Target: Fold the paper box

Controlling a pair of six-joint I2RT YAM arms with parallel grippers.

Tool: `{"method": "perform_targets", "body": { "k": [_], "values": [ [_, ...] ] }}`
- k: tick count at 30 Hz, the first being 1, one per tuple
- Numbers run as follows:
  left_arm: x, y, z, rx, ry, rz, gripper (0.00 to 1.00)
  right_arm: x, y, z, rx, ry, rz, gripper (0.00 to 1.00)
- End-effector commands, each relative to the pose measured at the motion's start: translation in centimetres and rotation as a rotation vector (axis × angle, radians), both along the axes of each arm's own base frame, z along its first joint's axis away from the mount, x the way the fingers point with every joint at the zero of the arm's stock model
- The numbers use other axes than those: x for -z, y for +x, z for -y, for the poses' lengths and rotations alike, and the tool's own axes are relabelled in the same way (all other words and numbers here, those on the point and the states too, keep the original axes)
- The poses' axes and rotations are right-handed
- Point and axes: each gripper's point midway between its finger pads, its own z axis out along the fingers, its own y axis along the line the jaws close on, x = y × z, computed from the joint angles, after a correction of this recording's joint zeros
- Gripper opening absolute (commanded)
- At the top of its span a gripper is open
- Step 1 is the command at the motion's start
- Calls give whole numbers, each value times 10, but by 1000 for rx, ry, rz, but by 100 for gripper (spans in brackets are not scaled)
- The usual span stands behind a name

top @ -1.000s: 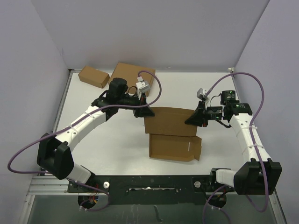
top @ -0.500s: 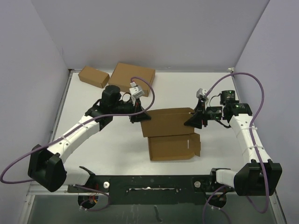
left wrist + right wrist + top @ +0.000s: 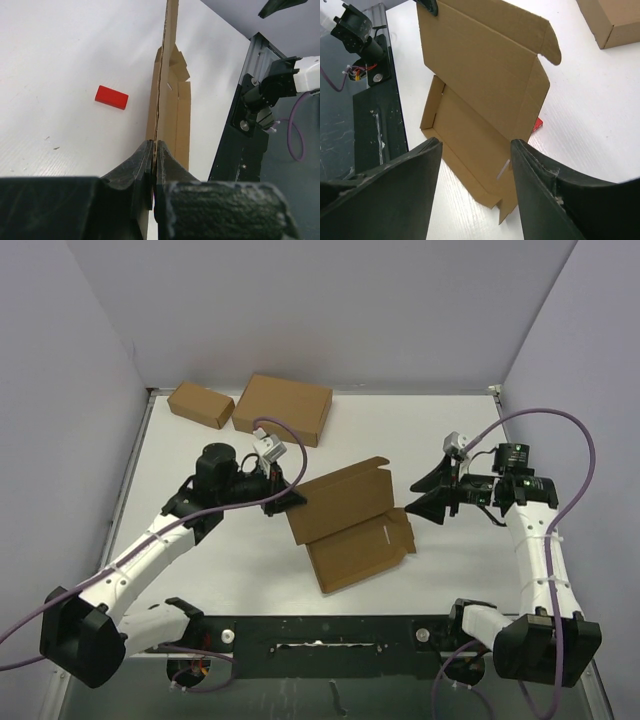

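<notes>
The paper box (image 3: 345,520), thin brown cardboard, lies part-unfolded on the desk (image 3: 250,570), with one panel flat and a second raised at a slant. The raised panel's left edge is pinched in the left gripper (image 3: 290,498), whose jaws are closed tight on it. Just right of the box, the right gripper (image 3: 425,495) is seen partly open and empty. A small red block (image 3: 111,97) sits just beyond the box's far side. With only one edge gripped, the panel could sag, twist or slip free. The block could also be struck and the crease spoiled.
</notes>
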Motion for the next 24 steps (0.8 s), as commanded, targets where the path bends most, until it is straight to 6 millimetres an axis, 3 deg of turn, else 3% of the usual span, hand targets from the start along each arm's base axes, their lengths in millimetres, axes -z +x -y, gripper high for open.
{"method": "perform_targets", "body": {
  "k": [1, 24],
  "values": [
    [-27, 3, -5, -58, -64, 68, 0, -12, -6, 0, -2, 50, 54, 59],
    [-21, -6, -25, -138, -72, -12, 0, 21, 9, 22, 152, -17, 15, 66]
  ]
}}
